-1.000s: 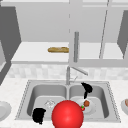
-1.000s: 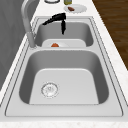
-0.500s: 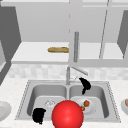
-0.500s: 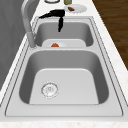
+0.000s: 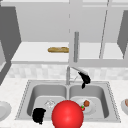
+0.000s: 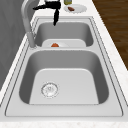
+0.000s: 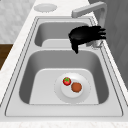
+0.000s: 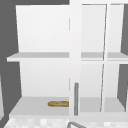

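Reaching right hand (image 5: 85,78) at faucet (image 5: 75,70), spout pointing right.

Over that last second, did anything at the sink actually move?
Barely. The right hand by the faucet seems to have risen and turned a little, fingers now level toward the spout. It holds nothing. The left hand, red ball, plate with its food, and bread stayed put.

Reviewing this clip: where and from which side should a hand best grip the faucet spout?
Probably the faucet spout near its outlet end, from above: the bar runs level over the basin and the right hand hangs just beneath it, fingers relaxed.
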Motion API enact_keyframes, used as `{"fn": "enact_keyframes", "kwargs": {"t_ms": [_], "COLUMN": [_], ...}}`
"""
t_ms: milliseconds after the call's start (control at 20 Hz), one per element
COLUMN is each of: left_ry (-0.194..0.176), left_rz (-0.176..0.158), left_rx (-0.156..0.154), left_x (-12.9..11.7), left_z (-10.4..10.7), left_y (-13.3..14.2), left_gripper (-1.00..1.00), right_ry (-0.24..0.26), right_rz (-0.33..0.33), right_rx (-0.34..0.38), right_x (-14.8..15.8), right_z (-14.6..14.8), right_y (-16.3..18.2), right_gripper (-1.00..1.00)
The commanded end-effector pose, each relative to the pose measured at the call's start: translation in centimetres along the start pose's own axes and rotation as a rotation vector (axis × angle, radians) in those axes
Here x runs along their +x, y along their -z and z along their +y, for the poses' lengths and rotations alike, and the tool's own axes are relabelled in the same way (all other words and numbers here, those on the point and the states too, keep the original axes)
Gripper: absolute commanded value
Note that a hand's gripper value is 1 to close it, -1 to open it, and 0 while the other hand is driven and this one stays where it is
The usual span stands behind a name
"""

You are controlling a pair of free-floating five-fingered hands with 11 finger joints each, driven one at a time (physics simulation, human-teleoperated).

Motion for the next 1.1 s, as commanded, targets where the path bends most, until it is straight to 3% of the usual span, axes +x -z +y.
{"fn": "enact_keyframes", "kwargs": {"t_ms": [0,100,300,700,1050], "left_ry": [0.000,0.000,0.000,0.000,0.000], "left_rz": [0.000,0.000,0.000,0.000,0.000], "left_rx": [0.000,0.000,0.000,0.000,0.000], "left_x": [0.0,0.0,0.0,0.0,0.0], "left_z": [0.0,0.0,0.0,0.0,0.0], "left_y": [0.0,0.0,0.0,0.0,0.0], "left_gripper": [0.00,0.00,0.00,0.00,0.00], "right_ry": [-0.023,0.000,-0.035,-0.025,0.040], "right_rz": [0.000,0.027,0.050,0.075,0.095], "right_rx": [0.014,0.082,0.157,0.358,0.561], "right_x": [0.4,1.1,2.0,2.9,2.3], "right_z": [-0.7,0.0,0.4,1.3,1.4], "right_y": [0.6,1.6,2.8,5.4,7.7], "right_gripper": [-1.00,-1.00,-1.00,-1.00,-1.00]}}
